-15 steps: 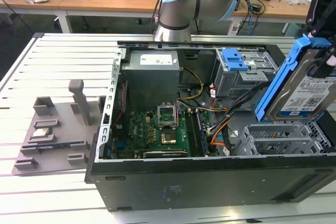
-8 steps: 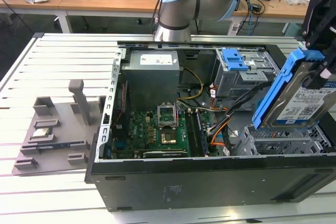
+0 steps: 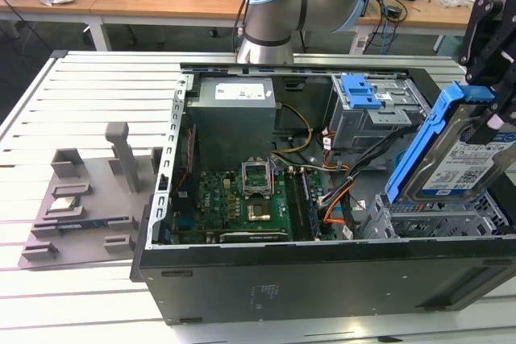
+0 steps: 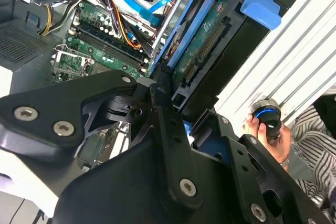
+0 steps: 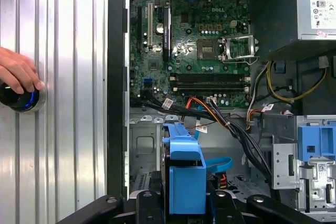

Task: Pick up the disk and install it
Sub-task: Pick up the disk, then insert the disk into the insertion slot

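Gripper (image 3: pixel 493 78) is clamped on the disk (image 3: pixel 459 159) at right edge of exterior view, fingers on its upper end. Disk is tilted, label side facing cam, blue frame round the edges, lower end just above the drive bay (image 3: pixel 435 219) at the case's (image 3: pixel 322 288) lower right corner. Can't tell if it's touching the bay yet.

Second wrist view: disk (image 4: pixel 210 35) seen from the underside, green board w/ connector showing, blue tab at the far end, black fingers (image 4: pixel 163 108) pinching the near end.

First wrist view: disk (image 5: pixel 185 182) edge-on at bottom center, over the bay, mobo (image 5: pixel 194 35) in the upper middle of frame. Person's hand (image 5: pixel 18 72) at left edge rests on a round black knob w/ blue ring (image 5: pixel 21 98) on the slatted table (image 5: pixel 73 77).

Exterior view: grey cage w/ blue latch (image 3: pixel 363 94) sits upper right inside the case, grey fixture (image 3: pixel 81 199) w/ parts at left on the table.
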### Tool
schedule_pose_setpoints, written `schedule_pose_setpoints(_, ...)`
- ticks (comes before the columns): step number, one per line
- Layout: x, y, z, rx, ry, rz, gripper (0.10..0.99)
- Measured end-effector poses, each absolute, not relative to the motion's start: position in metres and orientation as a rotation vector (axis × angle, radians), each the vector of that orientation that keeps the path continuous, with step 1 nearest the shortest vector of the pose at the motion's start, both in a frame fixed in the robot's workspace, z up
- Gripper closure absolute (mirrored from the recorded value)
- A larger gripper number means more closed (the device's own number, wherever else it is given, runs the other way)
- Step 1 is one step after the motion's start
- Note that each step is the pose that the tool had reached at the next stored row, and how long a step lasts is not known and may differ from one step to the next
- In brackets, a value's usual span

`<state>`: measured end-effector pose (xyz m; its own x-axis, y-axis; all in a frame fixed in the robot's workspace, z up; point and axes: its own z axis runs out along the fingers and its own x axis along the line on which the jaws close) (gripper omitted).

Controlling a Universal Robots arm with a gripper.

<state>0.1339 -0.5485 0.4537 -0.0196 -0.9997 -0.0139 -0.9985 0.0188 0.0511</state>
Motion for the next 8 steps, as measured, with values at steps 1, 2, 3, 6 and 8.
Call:
schedule_pose_setpoints(1,0.1339,-0.5485,0.4537,2.181,-2.224,-0.072,0.718)
schedule_pose_setpoints(2,0.1339,-0.5485,0.4537,2.181,-2.224,-0.072,0.718)
schedule_pose_setpoints(3,0.1339,-0.5485,0.4537,2.181,-2.224,-0.072,0.718)
schedule_pose_setpoints(6,0.1339,-0.5485,0.453,2.181,-2.224,-0.072,0.718)
schedule_pose_setpoints(8,0.1339,-0.5487,0.4507,2.181,-2.224,-0.072,0.718)
